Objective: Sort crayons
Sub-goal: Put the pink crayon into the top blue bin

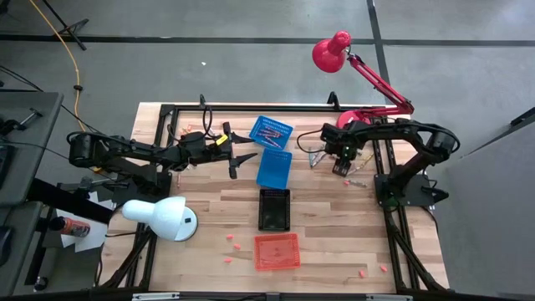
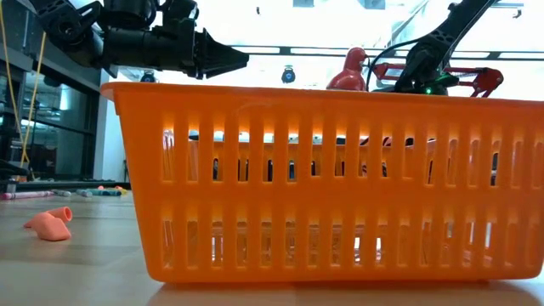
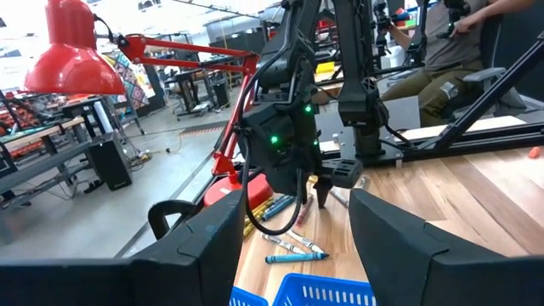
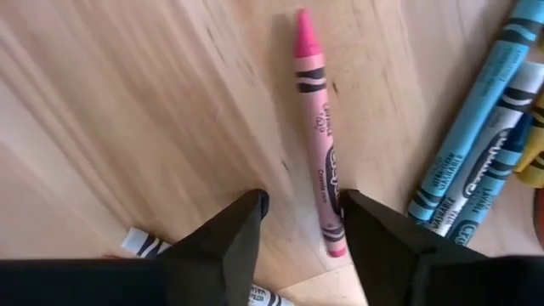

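Several crayons lie on the wooden table at the far right: a pink crayon [image 4: 319,144], blue crayons [image 4: 476,144] beside it, and more in a loose heap [image 3: 293,246]. My right gripper [image 1: 341,163] points down over them, open, one finger on each side of the pink crayon's blunt end [image 4: 333,242]. My left gripper [image 1: 242,159] hangs open and level above the table's middle left, holding nothing. Four baskets stand in a row down the middle: blue [image 1: 272,130], blue [image 1: 274,167], black [image 1: 274,209] and orange [image 1: 277,251]. My right gripper comes from above, its fingers on either side of the pink crayon, which rests flat on the table. One finger [image 4: 382,246] stands right at the crayon's blunt end [image 4: 333,242]; whether it touches it I cannot tell.
A red desk lamp [image 1: 334,50] stands at the far right edge and a white lamp [image 1: 159,217] at the near left. Small pink bits [image 1: 230,242] lie scattered near the front. The orange basket [image 2: 323,178] fills the low view.
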{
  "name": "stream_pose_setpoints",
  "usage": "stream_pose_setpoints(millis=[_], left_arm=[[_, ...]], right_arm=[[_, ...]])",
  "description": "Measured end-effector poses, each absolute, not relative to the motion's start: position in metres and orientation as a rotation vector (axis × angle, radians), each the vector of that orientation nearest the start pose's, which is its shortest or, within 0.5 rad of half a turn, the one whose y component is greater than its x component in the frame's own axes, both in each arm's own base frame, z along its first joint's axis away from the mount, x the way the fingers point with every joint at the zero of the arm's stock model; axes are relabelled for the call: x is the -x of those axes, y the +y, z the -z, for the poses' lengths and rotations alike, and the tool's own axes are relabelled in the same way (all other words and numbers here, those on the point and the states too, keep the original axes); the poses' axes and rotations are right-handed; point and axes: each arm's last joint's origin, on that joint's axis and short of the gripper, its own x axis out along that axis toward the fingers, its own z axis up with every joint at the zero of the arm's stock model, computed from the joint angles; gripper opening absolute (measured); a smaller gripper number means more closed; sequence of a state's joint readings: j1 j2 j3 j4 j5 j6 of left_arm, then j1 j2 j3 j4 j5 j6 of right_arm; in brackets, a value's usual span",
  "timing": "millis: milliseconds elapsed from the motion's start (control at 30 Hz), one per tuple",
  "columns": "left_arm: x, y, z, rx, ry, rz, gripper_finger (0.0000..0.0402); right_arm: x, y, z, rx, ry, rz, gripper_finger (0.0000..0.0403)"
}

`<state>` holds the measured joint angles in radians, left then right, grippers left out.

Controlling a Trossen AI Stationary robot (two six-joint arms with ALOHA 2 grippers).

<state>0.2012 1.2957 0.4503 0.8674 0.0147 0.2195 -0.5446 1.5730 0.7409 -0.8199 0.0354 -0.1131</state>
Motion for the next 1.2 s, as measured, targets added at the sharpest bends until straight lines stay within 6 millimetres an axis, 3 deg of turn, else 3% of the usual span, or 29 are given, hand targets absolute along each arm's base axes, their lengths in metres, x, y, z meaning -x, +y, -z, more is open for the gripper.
stream_pose_setpoints(millis=[267, 433, 900, 1200], left_arm=[[-0.247, 0.05, -0.216, -0.222, -0.001, -0.188, 0.0202], [-0.247, 0.05, -0.216, -0.222, 0.0, -0.188, 0.0202], [-0.239, 0.048, -0.23, -0.19, -0.042, -0.19, 0.0202], [-0.239, 0.048, -0.228, -0.189, -0.025, -0.19, 0.0202]], right_arm=[[-0.19, -0.116, -0.13, -0.346, 1.62, 0.338, 0.005], [-0.19, -0.116, -0.13, -0.366, 1.618, 0.376, 0.0009], [-0.188, -0.114, -0.131, -0.347, 1.646, 0.366, 0.0004], [-0.18, -0.11, -0.156, -0.318, 1.548, 0.384, 0.0001]])
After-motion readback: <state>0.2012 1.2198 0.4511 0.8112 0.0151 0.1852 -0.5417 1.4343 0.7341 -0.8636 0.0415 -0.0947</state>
